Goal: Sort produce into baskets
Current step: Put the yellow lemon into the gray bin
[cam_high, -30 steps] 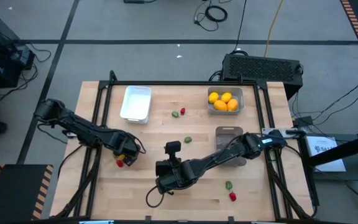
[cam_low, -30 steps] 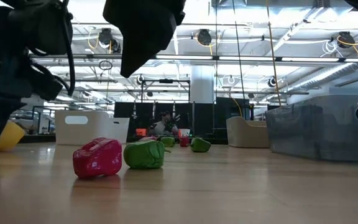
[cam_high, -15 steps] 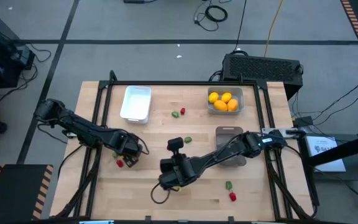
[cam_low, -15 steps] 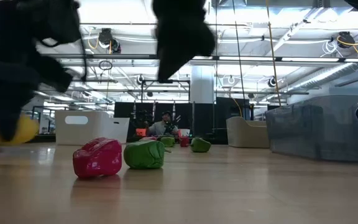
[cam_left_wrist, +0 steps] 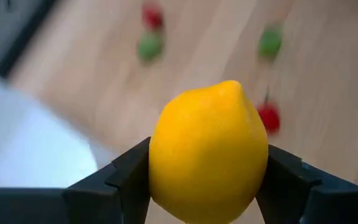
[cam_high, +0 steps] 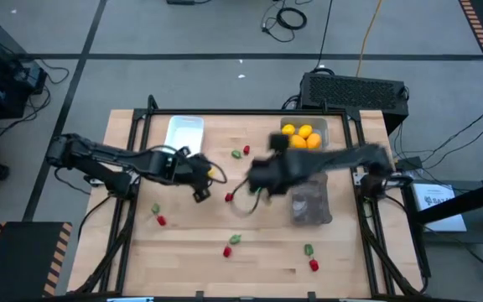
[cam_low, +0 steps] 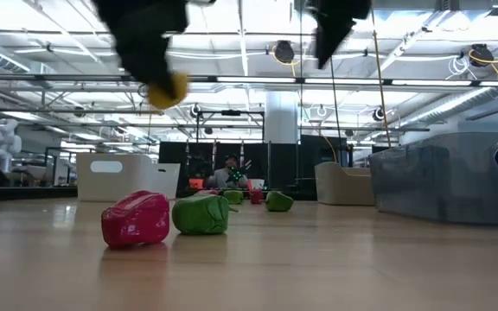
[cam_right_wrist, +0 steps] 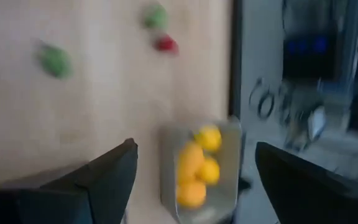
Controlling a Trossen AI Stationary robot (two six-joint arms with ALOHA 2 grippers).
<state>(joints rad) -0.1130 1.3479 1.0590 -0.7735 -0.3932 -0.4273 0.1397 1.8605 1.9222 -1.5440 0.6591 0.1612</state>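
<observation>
My left gripper [cam_high: 206, 174] hangs above the table's middle, shut on a yellow lemon [cam_left_wrist: 207, 152], which also shows high up in the low view [cam_low: 167, 89]. My right gripper [cam_high: 254, 174] hovers open just right of it; its wrist view looks onto the pale grey basket [cam_right_wrist: 197, 168] holding several lemons. The white basket [cam_high: 183, 137] stands far left and the dark grey basket [cam_high: 310, 201] at the right. Red and green pieces [cam_high: 231, 245] lie loose on the wood. My left gripper pinches the lemon between its two fingers [cam_left_wrist: 129, 177], one on each of its rounded sides [cam_left_wrist: 160, 168]. The fingers slant down from the table's left. The lemon is lifted clear of the table, its pointed tip away from the wrist.
More loose pieces lie at the near left [cam_high: 158, 215], near right [cam_high: 311, 257] and far middle [cam_high: 241, 153]. In the low view a red piece [cam_low: 135, 218] and a green one [cam_low: 201, 214] sit close by. A black box [cam_high: 355, 88] stands beyond the far edge.
My left gripper has lifted the lemon off the table at the near left and carried it up, toward the right and far edges, turning its wrist. My right gripper, still open, has swung up from the near middle toward the far edge, uncovering a red and a green piece.
</observation>
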